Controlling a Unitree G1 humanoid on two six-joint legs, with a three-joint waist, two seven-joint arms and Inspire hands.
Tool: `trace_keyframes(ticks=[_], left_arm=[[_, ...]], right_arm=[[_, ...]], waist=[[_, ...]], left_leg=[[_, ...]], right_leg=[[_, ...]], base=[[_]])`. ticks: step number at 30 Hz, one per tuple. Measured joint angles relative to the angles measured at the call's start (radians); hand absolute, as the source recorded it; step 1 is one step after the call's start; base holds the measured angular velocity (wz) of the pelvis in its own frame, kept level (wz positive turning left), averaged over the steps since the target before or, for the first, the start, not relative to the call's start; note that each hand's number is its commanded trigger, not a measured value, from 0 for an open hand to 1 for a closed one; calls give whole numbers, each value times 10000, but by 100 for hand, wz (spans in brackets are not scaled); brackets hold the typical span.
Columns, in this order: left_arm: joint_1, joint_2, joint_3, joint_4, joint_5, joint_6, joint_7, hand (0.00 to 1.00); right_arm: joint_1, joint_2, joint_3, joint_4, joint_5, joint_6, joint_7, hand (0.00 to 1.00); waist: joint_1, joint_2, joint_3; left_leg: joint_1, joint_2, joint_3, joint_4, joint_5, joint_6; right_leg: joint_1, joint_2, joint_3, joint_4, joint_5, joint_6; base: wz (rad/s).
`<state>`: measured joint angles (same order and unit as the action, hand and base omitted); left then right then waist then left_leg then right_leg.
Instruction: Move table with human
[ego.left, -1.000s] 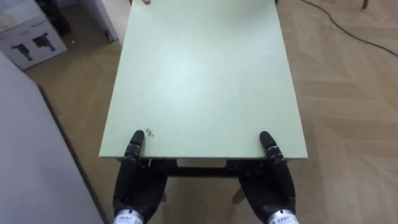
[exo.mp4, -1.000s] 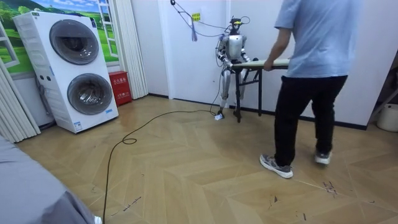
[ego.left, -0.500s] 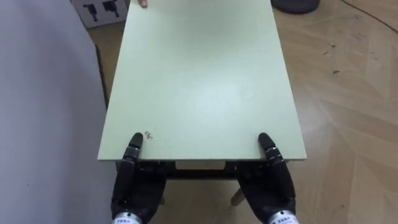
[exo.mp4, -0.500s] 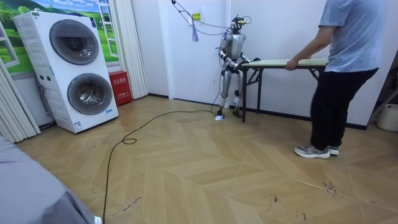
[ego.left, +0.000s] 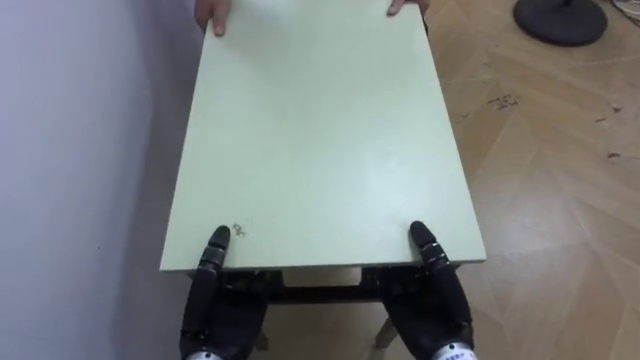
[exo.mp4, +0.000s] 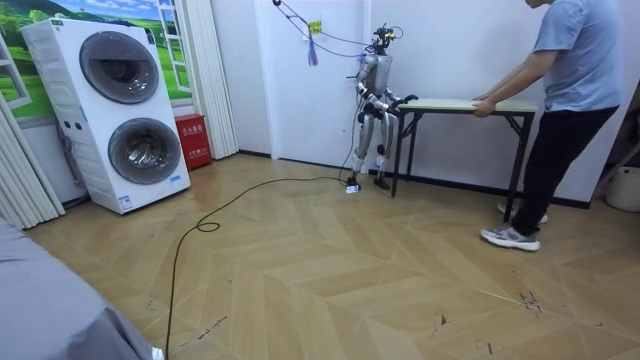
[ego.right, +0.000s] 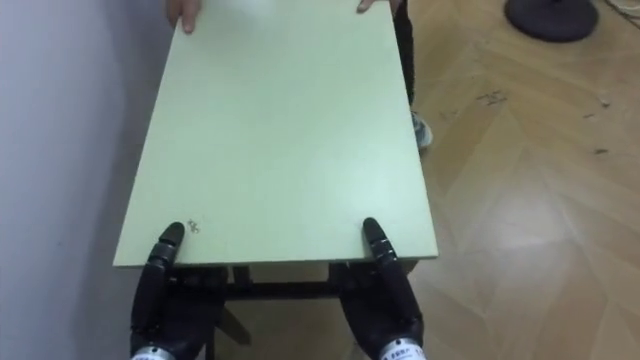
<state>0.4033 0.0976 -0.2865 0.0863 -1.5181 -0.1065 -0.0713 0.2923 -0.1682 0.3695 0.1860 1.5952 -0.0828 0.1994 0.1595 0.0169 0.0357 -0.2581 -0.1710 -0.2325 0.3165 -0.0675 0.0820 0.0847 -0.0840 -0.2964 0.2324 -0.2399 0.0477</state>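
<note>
Robot hands (ego.left: 215, 305) (ego.left: 440, 305) partly hidden under table (ego.left: 320, 140)

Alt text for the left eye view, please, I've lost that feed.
Pale green table held at both ends: the left robot hand and right robot hand grip its near edge, thumbs on top, while a person's hands hold the far edge. Wall left, wood floor right.
</note>
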Motion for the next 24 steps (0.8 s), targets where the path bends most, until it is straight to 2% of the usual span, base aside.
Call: trace_keyframes(ticks=[1, 2, 3, 4, 5, 6, 7, 8, 9, 16, 20, 24], left_arm=[[14, -15, -5, 35, 0, 0, 0, 100], [59, -28, -8, 78, 0, 0, 2, 100], [73, -27, -13, 127, -1, 3, 4, 100], [77, -26, -14, 158, -2, 6, 7, 100], [79, -66, -26, 265, -7, 26, 7, 100], [136, -92, -28, 318, -10, 93, 3, 100], [141, -89, -27, 341, -10, 136, -4, 100], [130, -85, -27, 432, -9, 187, -86, 100], [115, -83, -27, 578, -9, 221, -211, 100], [102, -76, -28, 1324, 89, 367, -665, 100], [134, -71, 25, 1543, 420, 591, -870, 100], [31, -73, 122, 2048, 1205, 645, -1439, 100]], right_arm=[[1, 3, -18, 9, -103, 0, -20, 100], [-3, 16, -45, 22, -232, 12, -47, 100], [4, 27, -93, 23, -300, 87, -89, 100], [8, 23, -98, 22, -330, 109, -119, 100], [27, 6, -110, 35, -362, 113, -168, 100], [72, -32, -118, 37, -426, 109, -183, 100], [71, -44, -131, 43, -438, 106, -183, 100], [71, -35, -169, 83, -492, 105, -182, 100], [73, -47, -184, 134, -494, 108, -173, 100], [58, 23, -207, 828, -617, 180, 124, 100], [40, 164, -408, 1244, -650, 270, 349, 100], [-122, 272, -587, 1681, -703, 441, 572, 100]], waist=[[-1, 22, 2], [-2, 53, 0], [-20, 70, 8], [-27, 71, 9], [-87, 118, -6], [-227, 152, -40], [-303, 162, -33], [-439, 158, -35], [-439, 136, -43], [-438, 100, -53], [-442, 49, -76], [-445, -28, -93]], left_leg=[[5, -10, -33, 1, 4, 7], [8, -19, -161, 0, 10, 16], [6, -21, -247, 4, 18, 16], [5, -24, -259, -3, 22, 10], [29, -59, -249, -6, 27, -1], [37, 14, 241, -106, 59, 26], [19, 144, 758, -177, 83, 68], [-35, 426, 1826, -318, 116, 165], [-33, 542, 2283, -419, 115, 243], [552, 429, 2302, -845, 131, 385], [782, 414, 2416, -977, 138, 400], [867, 439, 2473, -987, 139, 401]], right_leg=[[-32, 0, 115, 72, -17, -10], [-161, 22, 521, 200, -108, -58], [-345, 178, 1086, 117, -267, -131], [-473, 269, 1291, -94, -283, -157], [-739, 361, 1338, -215, -121, -480], [-707, 218, 1063, -128, -128, -444], [-668, 184, 907, -122, -129, -446], [-649, 177, 753, -110, -143, -442], [-649, 181, 734, -117, -162, -431], [-293, 135, 746, -116, -112, -327], [-147, 103, 741, -109, -108, -319], [-89, 104, 750, -114, -107, -318]], base=[[11], [11], [12], [18], [30], [35], [46], [34], [23], [-1], [-4], [-5]])
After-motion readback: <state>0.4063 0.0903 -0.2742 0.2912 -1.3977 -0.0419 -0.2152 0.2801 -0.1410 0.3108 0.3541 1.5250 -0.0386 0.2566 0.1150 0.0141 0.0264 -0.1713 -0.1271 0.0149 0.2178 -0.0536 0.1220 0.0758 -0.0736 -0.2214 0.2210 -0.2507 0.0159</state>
